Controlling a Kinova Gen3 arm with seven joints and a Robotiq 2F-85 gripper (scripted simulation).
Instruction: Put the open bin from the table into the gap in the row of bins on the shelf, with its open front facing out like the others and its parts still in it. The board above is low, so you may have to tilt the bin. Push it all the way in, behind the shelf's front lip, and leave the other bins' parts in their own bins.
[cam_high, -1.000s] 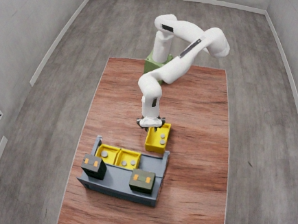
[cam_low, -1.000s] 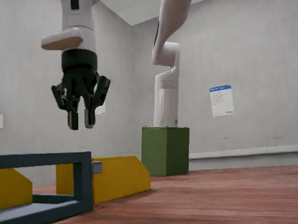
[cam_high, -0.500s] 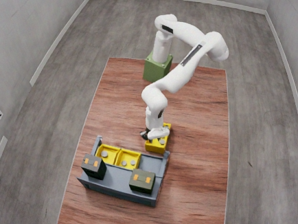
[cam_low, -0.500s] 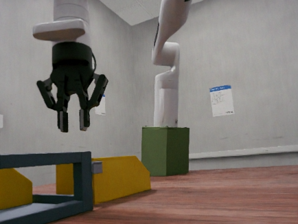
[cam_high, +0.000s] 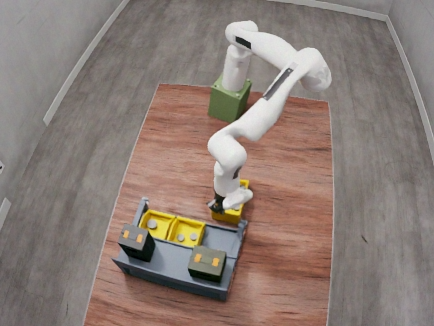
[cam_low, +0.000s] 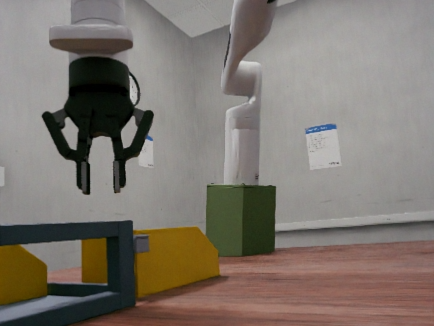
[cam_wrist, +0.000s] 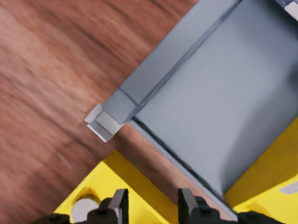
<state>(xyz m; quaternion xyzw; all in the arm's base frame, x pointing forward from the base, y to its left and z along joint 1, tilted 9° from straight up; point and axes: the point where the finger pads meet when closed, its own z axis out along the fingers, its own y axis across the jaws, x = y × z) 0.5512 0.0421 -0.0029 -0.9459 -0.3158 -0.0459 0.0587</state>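
From above, the arm (cam_high: 235, 172) hides most of the yellow bin (cam_high: 231, 215); the wrist view crops it.

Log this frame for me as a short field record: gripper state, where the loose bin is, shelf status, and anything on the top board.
gripper: partly closed, holding nothing, hanging above the bin
loose bin: yellow open bin on the table, just outside the shelf, parts inside
shelf: grey shelf unit; two yellow bins in the row, gap at the right end unfilled
top board: two dark boxes with orange marks
task status: bin not yet grasped
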